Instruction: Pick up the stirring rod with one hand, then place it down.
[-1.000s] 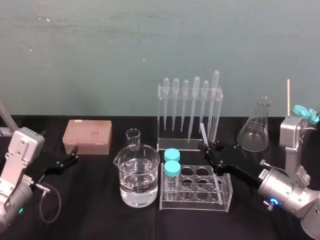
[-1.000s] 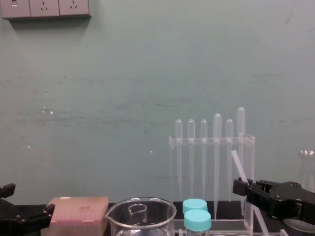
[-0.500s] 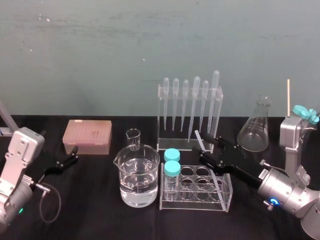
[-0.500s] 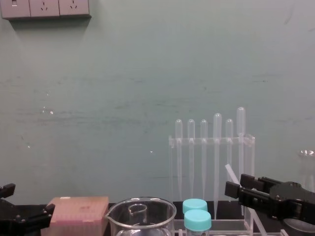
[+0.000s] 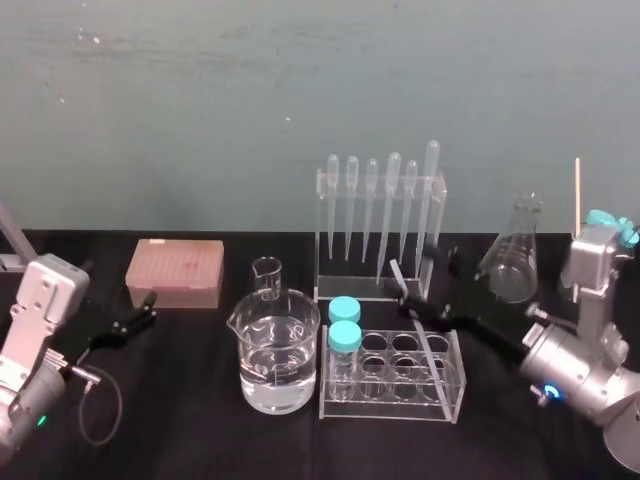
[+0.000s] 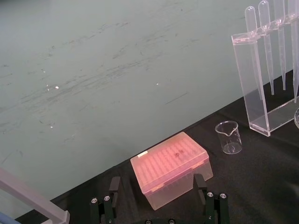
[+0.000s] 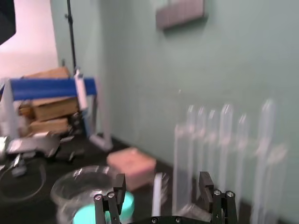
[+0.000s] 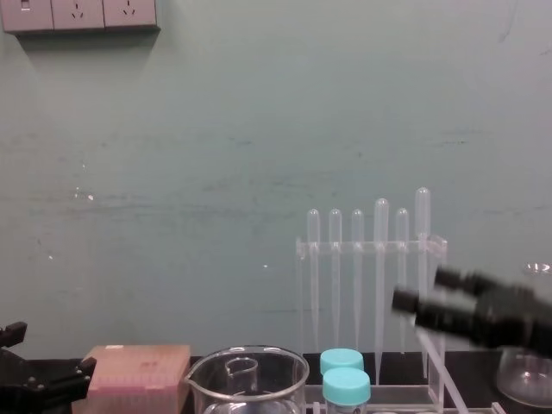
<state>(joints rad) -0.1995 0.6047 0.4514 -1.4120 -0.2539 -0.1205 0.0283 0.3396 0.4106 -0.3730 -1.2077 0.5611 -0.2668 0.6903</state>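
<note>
Translucent white, the stirring rod [image 5: 398, 274] lies slanted across the test-tube rack [image 5: 390, 405], its upper end toward 11 o'clock. I judge this to be the set-down. My right end effector [image 7: 161, 181] sits at the rack's 1 o'clock, fingers wide apart either side of the rod, clamping nothing. The left end effector [image 6: 157, 184] idles at the worktop's [image 5: 180, 410] 9 o'clock, fingers spread.

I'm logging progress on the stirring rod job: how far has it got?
Done: the pick-up; the right hand gripped the stirring rod about ten seconds ago. In hand: the release; that hand's fingers now stand apart around the rod, which slants over the test tube rack. Left: drawing the hand clear. The left hand sits idle at the lower left.
</note>
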